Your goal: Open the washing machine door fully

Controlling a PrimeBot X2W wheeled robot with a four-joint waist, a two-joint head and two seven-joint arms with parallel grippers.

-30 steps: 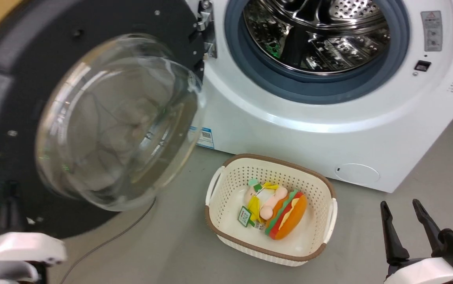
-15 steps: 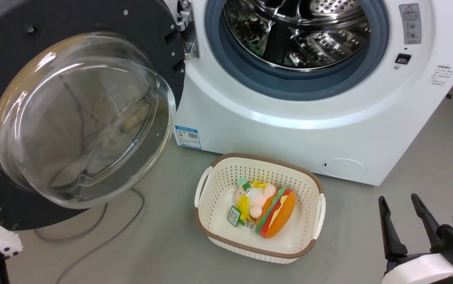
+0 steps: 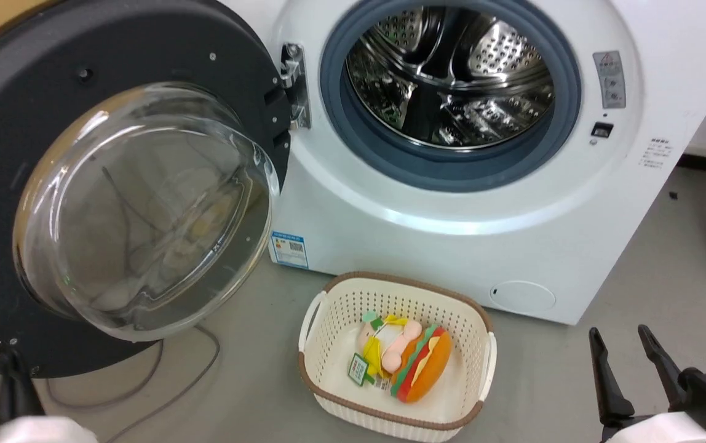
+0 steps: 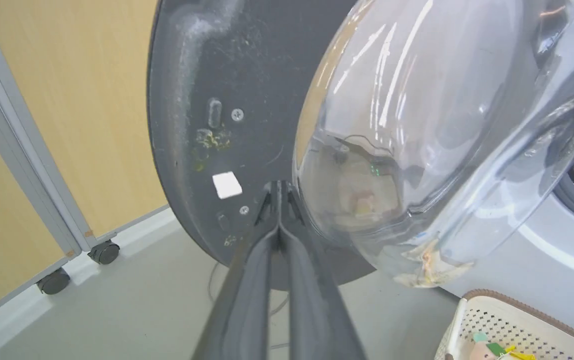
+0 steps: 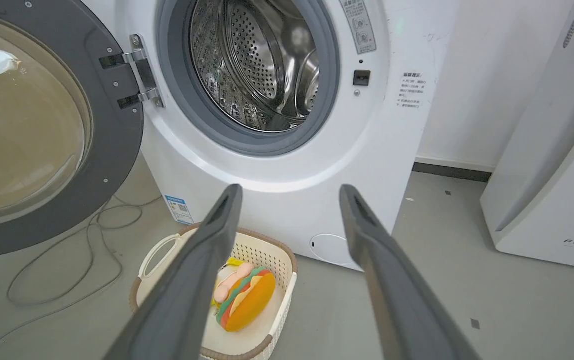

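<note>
While left fingers (image 4: 254, 280) press together toward washing machine door (image 4: 227, 65) | right fingers (image 5: 197, 270) parted

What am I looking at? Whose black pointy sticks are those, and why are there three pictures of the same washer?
A robot with two arms took these. One picture comes from a camera on its head, looking down. The other two come from cameras on its wrists, looking along each arm's tool: the two long dark fingers it grabs with. The left tool is pinched shut with nothing in it, its tip right by the inside of the black washing machine door. The right tool is spread open and empty. The washing machine has its door swung out, so you see the shiny steel drum. On the floor in front sits a white basket holding a toy hot dog, and a grey cable lies under the door.
</note>
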